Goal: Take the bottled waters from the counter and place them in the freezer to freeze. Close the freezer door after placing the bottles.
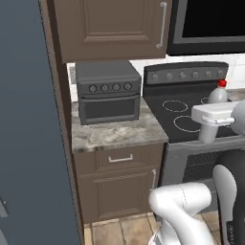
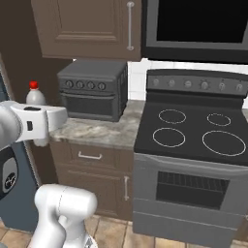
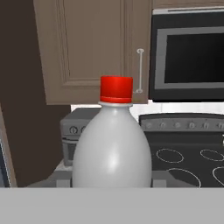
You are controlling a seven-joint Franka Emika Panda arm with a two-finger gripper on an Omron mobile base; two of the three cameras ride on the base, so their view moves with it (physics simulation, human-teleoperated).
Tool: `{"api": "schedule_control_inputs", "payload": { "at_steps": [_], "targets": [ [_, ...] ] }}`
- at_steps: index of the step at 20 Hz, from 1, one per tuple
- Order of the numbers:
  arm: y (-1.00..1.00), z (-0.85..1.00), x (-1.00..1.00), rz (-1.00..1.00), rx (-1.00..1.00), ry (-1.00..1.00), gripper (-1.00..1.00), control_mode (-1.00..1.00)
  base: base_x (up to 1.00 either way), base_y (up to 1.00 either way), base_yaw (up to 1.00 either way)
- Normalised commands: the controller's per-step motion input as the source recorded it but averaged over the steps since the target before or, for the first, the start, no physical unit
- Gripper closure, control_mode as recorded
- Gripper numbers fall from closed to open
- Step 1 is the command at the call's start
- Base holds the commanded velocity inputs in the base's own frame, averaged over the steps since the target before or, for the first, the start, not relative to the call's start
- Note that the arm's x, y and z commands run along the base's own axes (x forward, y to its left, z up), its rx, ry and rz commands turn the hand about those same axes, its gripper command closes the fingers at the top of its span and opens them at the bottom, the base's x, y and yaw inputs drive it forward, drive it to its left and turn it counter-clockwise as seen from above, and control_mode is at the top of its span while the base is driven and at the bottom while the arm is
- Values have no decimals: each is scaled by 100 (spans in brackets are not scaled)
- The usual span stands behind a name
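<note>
Item: small whitish plastic water bottle with red cap point(image 3: 113, 148), upright, clamped in the claw point(image 3: 112, 181) and carried clear of the speckled granite counter point(image 1: 115, 135), in front of the black stovetop point(image 1: 184, 117). Handling, judged: light, smooth, probably slippery (thin walls may flex). Best hold: the broad lower body, as now. Slate-blue freezer door point(image 1: 28, 143) stands to the left.

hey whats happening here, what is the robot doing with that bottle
The white arm's gripper is shut on the red-capped water bottle and holds it upright in the air, off the granite counter. The toaster oven sits on that counter beside the black stovetop. The slate blue-grey freezer stands at the left of the counter, and the bottle is not in it yet.
</note>
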Motion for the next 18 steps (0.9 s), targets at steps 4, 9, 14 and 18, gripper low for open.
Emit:
{"api": "schedule_control_inputs", "payload": {
  "at_steps": [4,9,14,18],
  "targets": [
    [0,0,0,0,0,0,100,100,-17,91,0],
    [0,0,0,0,0,0,100,100,0,100,1],
    [0,0,0,0,0,0,100,100,0,98,3],
    [0,0,0,0,0,0,100,100,0,53,28]
  ]
}}
